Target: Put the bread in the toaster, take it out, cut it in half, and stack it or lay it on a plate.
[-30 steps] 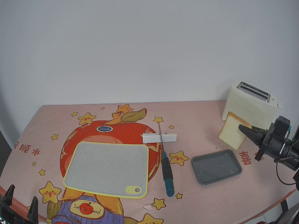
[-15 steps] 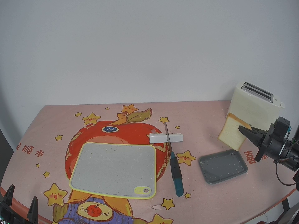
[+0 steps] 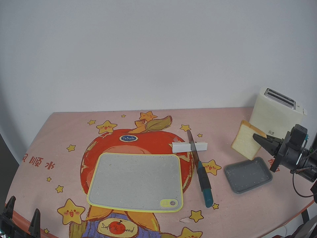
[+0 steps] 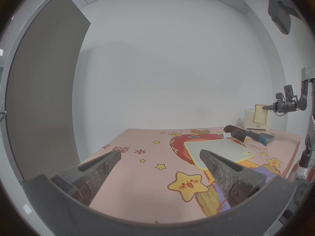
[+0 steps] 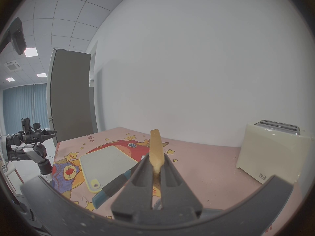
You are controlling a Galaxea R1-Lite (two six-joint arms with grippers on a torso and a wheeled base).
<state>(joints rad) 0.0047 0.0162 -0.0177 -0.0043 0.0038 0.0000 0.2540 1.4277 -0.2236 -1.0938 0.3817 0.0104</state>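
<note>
**Over the tabletop's right edge: bread clamped beside the toaster**

Head view: near the tabletop's [image 3: 228, 129] far right corner stands the toaster [image 3: 276, 116], its 2 slots facing up. Just in front of it the right gripper [image 3: 258, 138] holds the bread [image 3: 245, 143] by 1 edge, fingers closed on the slice, which is tilted and overlaps the toaster's lower corner. Below the slice, by the right edge, lies the grey plate [image 3: 247, 176]. The knife [image 3: 202, 179] lies between the plate and the board [image 3: 137, 182], with its handle toward the near edge and its blade resting across a white block [image 3: 180, 146]. The board sits mid-table, close to the near edge. At the near left corner the left gripper [image 3: 23, 212] pokes up, its 2 fingertips apart.

Left wrist view: the left gripper [image 4: 159, 153] hangs off the tabletop's left edge with its fingers spread wide and nothing between them. Across the table are the board [image 4: 218, 148], the knife [image 4: 249, 135] and the toaster [image 4: 249, 123]. The bread [image 4: 261, 113] is lifted clear of the tabletop in front of the toaster, pinched by the right gripper [image 4: 267, 108].

Right wrist view: the right gripper [image 5: 157, 166] grips the bread [image 5: 156, 148] edge-on and upright, its lower edge sunk between the 2 fingers. The toaster [image 5: 274, 151] stands to 1 side, apart from the slice. The board [image 5: 106, 163] and the knife [image 5: 110, 189] lie beyond.
</note>
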